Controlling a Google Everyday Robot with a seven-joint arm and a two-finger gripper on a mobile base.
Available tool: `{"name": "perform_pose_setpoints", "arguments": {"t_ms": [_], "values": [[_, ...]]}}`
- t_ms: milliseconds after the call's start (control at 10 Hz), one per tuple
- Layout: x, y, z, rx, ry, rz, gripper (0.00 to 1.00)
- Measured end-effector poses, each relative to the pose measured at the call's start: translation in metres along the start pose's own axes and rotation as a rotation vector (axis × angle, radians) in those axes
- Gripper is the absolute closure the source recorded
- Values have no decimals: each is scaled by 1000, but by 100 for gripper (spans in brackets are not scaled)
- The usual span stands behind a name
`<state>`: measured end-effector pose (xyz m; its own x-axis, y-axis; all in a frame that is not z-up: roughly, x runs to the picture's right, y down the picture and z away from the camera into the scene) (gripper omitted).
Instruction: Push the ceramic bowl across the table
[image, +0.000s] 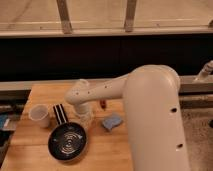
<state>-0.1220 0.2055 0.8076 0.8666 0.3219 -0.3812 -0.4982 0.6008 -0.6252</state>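
The ceramic bowl (67, 141) is glossy black with concentric rings inside. It sits on the light wooden table (35, 157) near the front left. My gripper (84, 118) hangs down from the white arm just above and to the right of the bowl's far rim, at or very near the rim. The arm's large white body (152, 120) fills the right half of the view and hides that part of the table.
A small whitish cup (39, 115) stands left of the gripper. A black striped item (60, 113) lies between the cup and the gripper. A blue object (112, 122) lies right of the gripper, with a small red item (102, 104) behind it. A dark wall and rail run behind the table.
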Motion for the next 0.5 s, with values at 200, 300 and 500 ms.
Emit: {"name": "perform_pose_setpoints", "arguments": {"t_ms": [200, 300, 500], "values": [[-21, 16, -2, -12, -1, -70, 100], [-24, 17, -3, -16, -2, -74, 100], [-15, 19, -3, -34, -12, -67, 100]]}}
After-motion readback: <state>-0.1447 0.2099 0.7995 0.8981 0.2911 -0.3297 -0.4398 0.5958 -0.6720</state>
